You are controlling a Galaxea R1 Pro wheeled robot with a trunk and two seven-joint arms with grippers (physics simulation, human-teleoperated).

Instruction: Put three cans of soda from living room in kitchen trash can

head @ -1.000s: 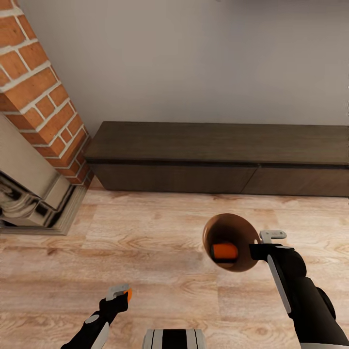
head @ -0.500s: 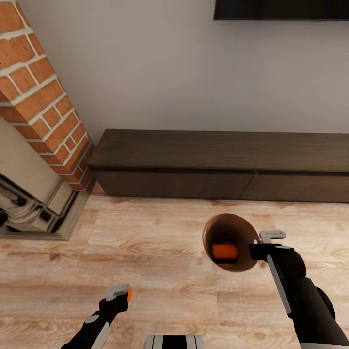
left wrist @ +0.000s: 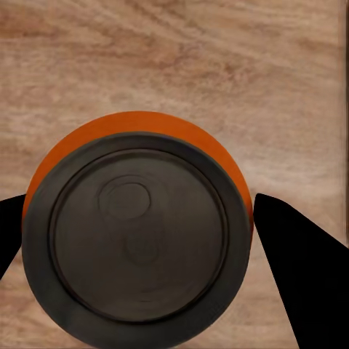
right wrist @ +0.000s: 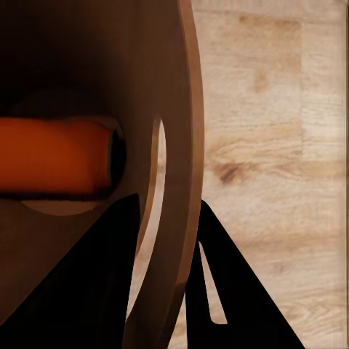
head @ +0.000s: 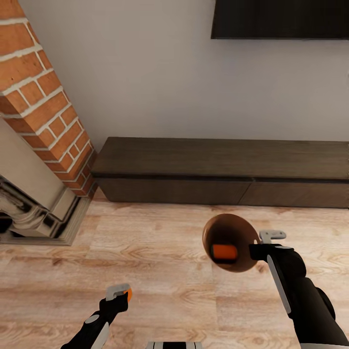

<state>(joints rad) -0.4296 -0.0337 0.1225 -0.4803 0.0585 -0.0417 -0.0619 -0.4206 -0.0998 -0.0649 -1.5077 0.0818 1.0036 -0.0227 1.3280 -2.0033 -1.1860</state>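
Living room: light wood floor (head: 155, 252), grey wall, brick fireplace (head: 43, 111) at the left, long dark low cabinet (head: 218, 169) along the wall, black TV (head: 281, 19) mounted above it.

Left hand (head: 118, 294) is closed on an orange soda can (left wrist: 138, 225). In the left wrist view a dark finger sits on each side of the can wall, with the can's round end toward the camera. Held low over the floor, well apart from the bin.

Right hand (head: 264, 245) grips the trash can (head: 230, 242) by its rim. In the right wrist view one finger is inside the brown wall and one outside, pinching it. The bin is off the floor and tipped so its mouth faces the head camera. A second orange can (head: 224, 252) lies on its side against the bin's dark inner wall.

Third can, the dark blue one: can't place it from these views.

Handling judgement:
- Cans look rigid, light and smooth-sided, so likely slippery. A pinch across the side wall at mid-height, as the left hand has it, is the sensible hold.
- Bin looks stiff and light, but a one-sided rim pinch lets it swing. With the mouth tilted, the loose can inside could roll out if it tips further.
- Held can probably goes into the bin next; the two arms need to close the gap first.
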